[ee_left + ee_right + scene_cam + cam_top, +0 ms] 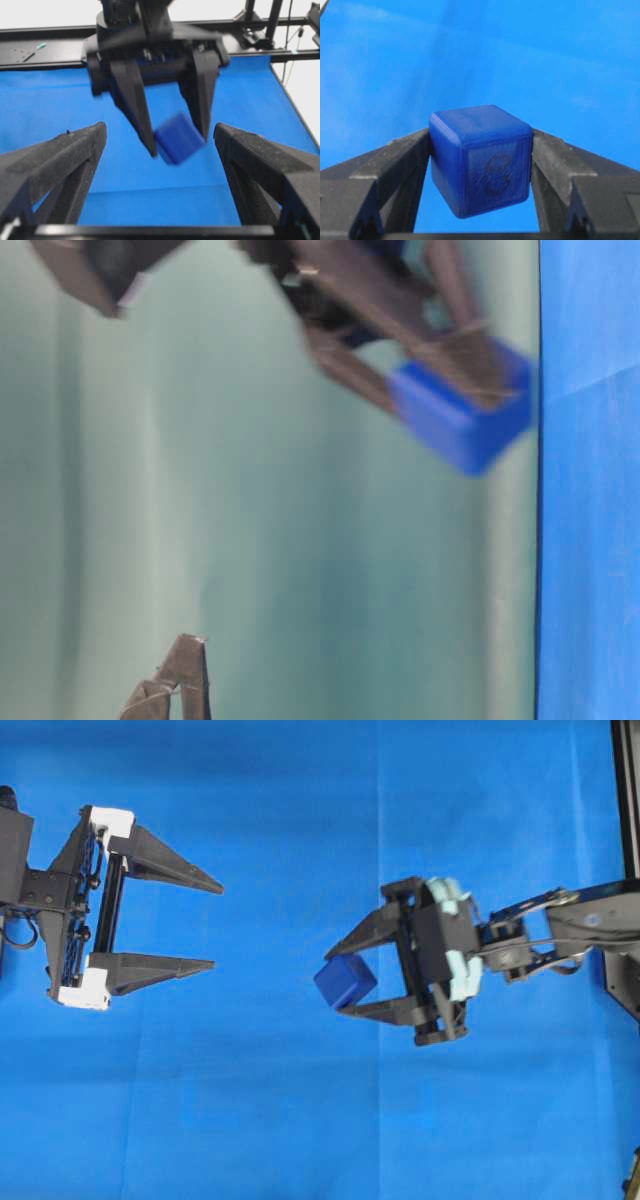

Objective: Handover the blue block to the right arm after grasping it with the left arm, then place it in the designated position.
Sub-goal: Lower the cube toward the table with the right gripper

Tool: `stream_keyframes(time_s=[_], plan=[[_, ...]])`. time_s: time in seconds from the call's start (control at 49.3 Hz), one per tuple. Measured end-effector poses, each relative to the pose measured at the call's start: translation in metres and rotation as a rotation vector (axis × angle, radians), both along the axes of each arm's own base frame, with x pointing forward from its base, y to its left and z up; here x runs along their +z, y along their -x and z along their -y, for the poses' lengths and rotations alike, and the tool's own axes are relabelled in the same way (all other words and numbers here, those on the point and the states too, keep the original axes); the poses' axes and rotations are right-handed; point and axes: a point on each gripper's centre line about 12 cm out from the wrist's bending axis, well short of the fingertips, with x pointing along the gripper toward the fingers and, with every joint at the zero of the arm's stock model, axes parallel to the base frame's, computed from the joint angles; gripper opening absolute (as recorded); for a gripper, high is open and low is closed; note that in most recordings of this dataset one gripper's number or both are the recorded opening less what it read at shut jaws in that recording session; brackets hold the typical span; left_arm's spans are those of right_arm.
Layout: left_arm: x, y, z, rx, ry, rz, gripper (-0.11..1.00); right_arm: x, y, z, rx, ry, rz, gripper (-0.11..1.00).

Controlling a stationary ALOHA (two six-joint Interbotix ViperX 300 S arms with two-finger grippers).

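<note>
Risk now sits with the right gripper (345, 982), whose two black fingers pinch the block (345, 981) between their tips, above the blue cloth (300, 1120). In the right wrist view the block (481, 160) is clamped on opposite sides but sits rotated, one corner edge facing the camera, so the fingers (395, 165) seem to bear on slanted faces and not flat ones. That looks like a hold that could let the cube twist or squirt out if the arm swings quickly or stops hard; the blur on the block (462, 420) in the table-level view suggests it is in motion. A drop from this height could send it rolling away from the designated position, which none of the views marks, so I cannot tell how near it is. Lowering tilted, the block may land on an edge and tip when released. The left gripper (210, 923) is well apart at the left, fingers spread wide and empty; from its own camera the block (179, 137) hangs just ahead between them, so a sweep toward that side could clip them.
</note>
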Motion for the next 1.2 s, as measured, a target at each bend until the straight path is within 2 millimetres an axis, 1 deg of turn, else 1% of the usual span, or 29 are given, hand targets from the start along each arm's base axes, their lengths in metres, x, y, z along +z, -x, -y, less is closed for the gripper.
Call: stream_keyframes(time_s=[0.183, 0.325, 0.649, 0.974, 1.197], plan=[[0.0, 0.0, 0.0, -0.002, 0.0, -0.002, 0.89, -0.029, -0.001, -0.003, 0.006, -0.034, -0.049, 0.52], [-0.001, -0.001, 0.0, 0.001, 0.003, -0.003, 0.89, -0.042, -0.004, -0.005, 0.02, -0.053, -0.057, 0.52], [-0.001, -0.001, 0.001, -0.001, 0.004, -0.003, 0.89, -0.084, -0.008, -0.009, 0.035, -0.07, -0.137, 0.52], [-0.001, -0.001, 0.0, 0.001, 0.001, -0.003, 0.89, -0.107, -0.008, -0.009, 0.025, -0.081, -0.189, 0.52], [-0.001, -0.001, 0.0, 0.0, 0.0, -0.003, 0.89, -0.11, -0.009, -0.009, 0.02, -0.086, -0.194, 0.52]])
